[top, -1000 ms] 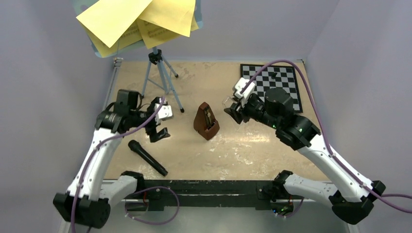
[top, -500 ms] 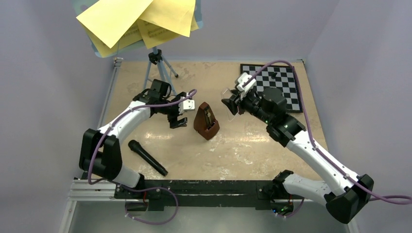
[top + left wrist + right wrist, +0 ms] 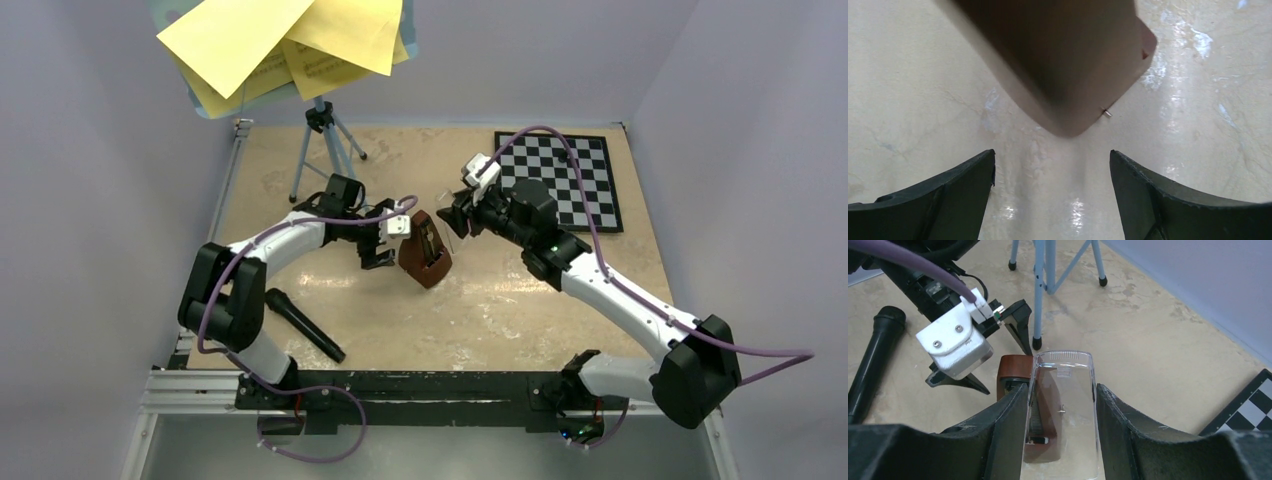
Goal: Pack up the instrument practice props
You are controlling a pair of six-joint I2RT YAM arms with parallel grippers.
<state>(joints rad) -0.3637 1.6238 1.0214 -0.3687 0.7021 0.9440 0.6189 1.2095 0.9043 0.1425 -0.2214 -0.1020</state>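
Metronome (image 3: pixel 424 250): small, brown, pyramid shape, front open, standing mid worktop (image 3: pixel 520 300). Left hand (image 3: pixel 378 254) just beside it, fingers wide apart, holding nothing. Right hand (image 3: pixel 453 214) near other side, clamped on clear cover (image 3: pixel 1063 410). Yellow pages (image 3: pixel 280 40) up on blue stand (image 3: pixel 325 150); print too small to read.

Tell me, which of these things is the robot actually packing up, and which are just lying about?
Part of the job:
- brown metronome
- clear cover, probably the metronome's, clamped in the right gripper

Just lying about:
- light-blue music stand
- black microphone
- chessboard
- yellow sheet-music pages
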